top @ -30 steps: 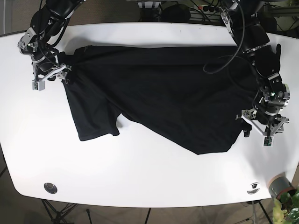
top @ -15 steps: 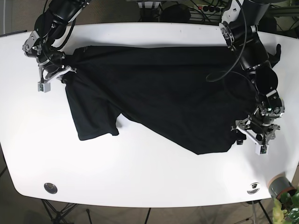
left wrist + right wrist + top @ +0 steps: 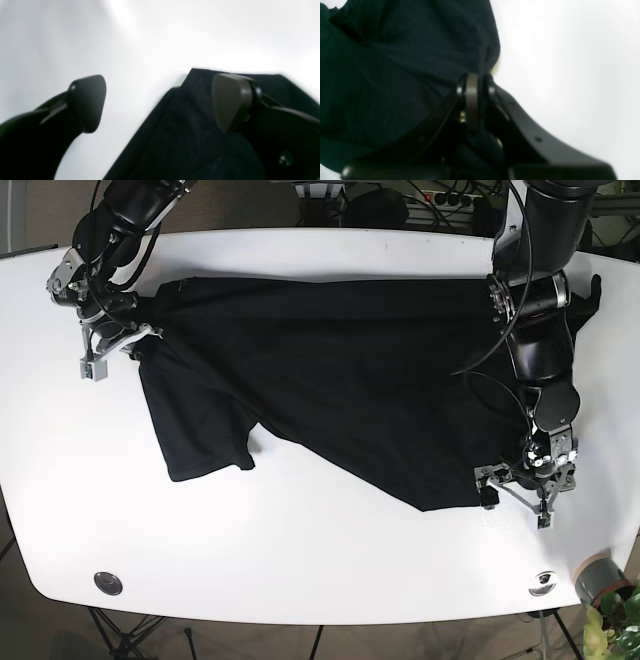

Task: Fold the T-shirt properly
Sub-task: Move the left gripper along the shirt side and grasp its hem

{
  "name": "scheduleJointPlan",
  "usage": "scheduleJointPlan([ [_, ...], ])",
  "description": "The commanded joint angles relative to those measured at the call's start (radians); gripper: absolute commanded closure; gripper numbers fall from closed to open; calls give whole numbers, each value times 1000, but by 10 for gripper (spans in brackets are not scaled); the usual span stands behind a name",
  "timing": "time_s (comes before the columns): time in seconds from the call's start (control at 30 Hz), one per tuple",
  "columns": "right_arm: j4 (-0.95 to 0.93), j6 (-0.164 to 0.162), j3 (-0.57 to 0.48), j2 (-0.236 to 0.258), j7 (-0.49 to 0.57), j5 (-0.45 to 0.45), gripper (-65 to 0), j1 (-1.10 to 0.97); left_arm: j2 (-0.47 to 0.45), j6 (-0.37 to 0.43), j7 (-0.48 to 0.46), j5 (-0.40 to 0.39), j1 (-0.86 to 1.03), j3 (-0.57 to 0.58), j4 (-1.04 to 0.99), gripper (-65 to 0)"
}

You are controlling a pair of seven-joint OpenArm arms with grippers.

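A black T-shirt lies spread over the white table, one sleeve hanging down at the left. In the base view my right gripper is at the shirt's upper left edge. The right wrist view shows that gripper shut on a fold of the T-shirt. My left gripper sits at the shirt's lower right corner. The left wrist view shows this gripper open, one fingertip over the corner of the T-shirt, the other over bare table.
Two round metal grommets sit near the table's front edge. A grey pot with a green plant stands off the front right corner. Cables lie behind the far edge.
My left gripper has moved down and to the left along the shirt's right side to its lower corner. The right gripper has barely shifted, but has just closed on the shirt.
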Motion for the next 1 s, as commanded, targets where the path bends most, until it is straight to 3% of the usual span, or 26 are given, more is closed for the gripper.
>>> scheduleJointPlan([
  [0.0,18,4,2,11,17,11,-33,13,-14,-2,-51,-12,-47,29,-46,-650],
  [0.13,18,4,2,11,17,15,-33,25,-14,-11,-74,-12,-73,49,-127,-650],
  [0.5,18,4,5,10,17,18,-33,36,-12,-212,-79,-12,-71,47,-187,-650],
  [0.7,18,4,5,10,17,18,-33,46,-8,-263,-76,-12,-68,47,-213,-646],
  [0.8,18,4,9,11,17,17,-33,51,-9,-281,-76,-12,-73,44,-250,-557],
  [0.9,18,4,9,13,17,18,-33,53,-9,-312,-77,-14,-71,44,-259,-399],
  [0.97,18,4,9,14,17,18,-33,54,-9,-323,-77,-14,-70,43,-259,-258],
])
